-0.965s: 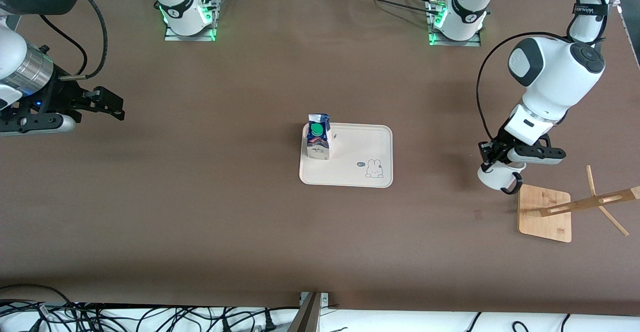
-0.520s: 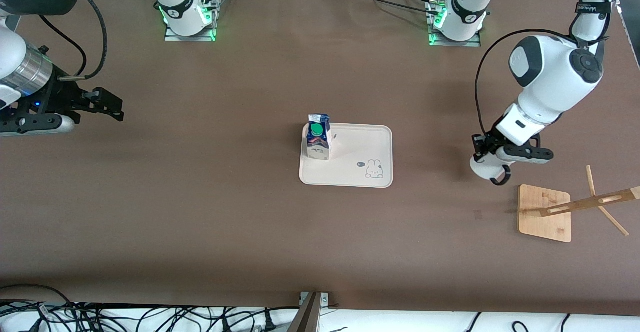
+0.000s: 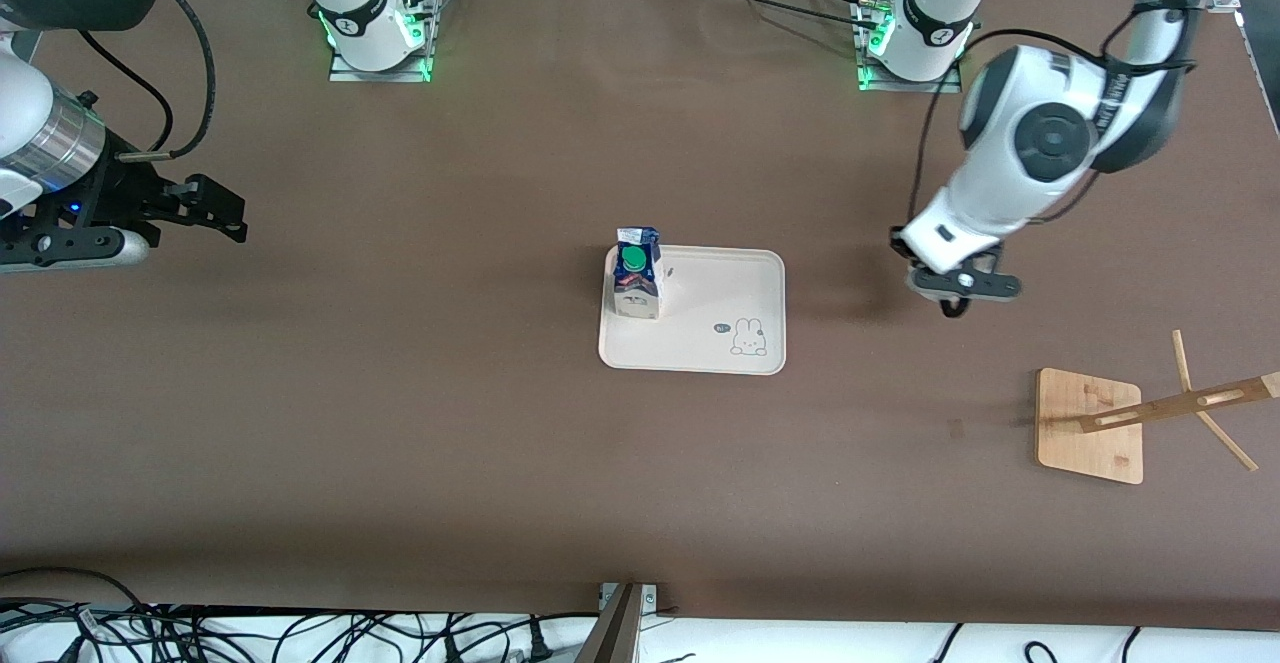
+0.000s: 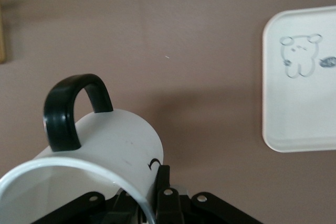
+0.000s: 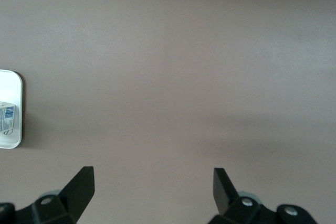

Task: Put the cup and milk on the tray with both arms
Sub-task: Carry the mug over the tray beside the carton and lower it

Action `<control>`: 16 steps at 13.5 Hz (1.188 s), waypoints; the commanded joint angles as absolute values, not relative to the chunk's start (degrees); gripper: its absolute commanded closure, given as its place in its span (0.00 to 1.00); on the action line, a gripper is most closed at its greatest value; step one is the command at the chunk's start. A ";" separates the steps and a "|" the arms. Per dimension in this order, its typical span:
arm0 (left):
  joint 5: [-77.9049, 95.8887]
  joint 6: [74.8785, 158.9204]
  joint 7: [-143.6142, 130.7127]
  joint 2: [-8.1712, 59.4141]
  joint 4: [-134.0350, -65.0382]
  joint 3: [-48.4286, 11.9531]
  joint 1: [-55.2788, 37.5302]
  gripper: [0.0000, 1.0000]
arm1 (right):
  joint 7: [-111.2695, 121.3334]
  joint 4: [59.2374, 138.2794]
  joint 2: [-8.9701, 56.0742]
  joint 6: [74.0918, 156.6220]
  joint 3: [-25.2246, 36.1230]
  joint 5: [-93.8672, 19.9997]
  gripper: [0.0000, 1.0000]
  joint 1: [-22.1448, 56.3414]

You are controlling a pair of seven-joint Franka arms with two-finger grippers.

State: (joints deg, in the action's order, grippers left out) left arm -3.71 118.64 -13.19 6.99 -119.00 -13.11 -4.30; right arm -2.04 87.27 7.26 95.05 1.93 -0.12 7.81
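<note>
- Flat cream tray [image 3: 740,288], rounded corners, holds the upright milk [image 3: 637,284] at its nine-o'clock edge.
- Left gripper [image 4: 152,195] grasps the glossy white cup [image 4: 105,150] over bare table.
- Right gripper [image 5: 152,182] waits, fingers spread.

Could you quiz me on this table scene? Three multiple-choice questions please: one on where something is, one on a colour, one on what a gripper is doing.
1. Where does the small dark-blue and white milk carton stand?
A. on the square bamboo base
B. on the flat cream tray
C. on the bare table

2. What colour is the carton's round cap?
A. red
B. yellow
C. green

3. What is the left gripper doing?
A. holding the white ceramic mug
B. hanging open
C. gripping the carton

Answers: 1 B, the front view shows it at the tray's end toward the right arm. 2 C, seen from above. 3 A, the left wrist view shows the mug in its grip.
</note>
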 commanded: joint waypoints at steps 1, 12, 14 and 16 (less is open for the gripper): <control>-4.75 116.37 -16.08 11.06 -116.02 -16.34 -5.70 1.00 | -2.29 85.96 7.82 94.75 1.49 0.61 0.00 7.29; -2.81 117.07 -18.02 28.38 -100.64 -18.37 -14.67 1.00 | -2.29 85.96 7.91 94.75 1.49 0.88 0.00 7.38; -1.50 117.25 -18.11 29.96 -98.01 -18.37 -15.64 1.00 | -2.29 85.87 7.91 94.75 1.49 0.97 0.00 7.38; -1.14 117.25 -18.10 32.07 -95.64 -18.37 -16.00 1.00 | -2.29 85.96 7.91 94.75 1.49 0.97 0.00 7.29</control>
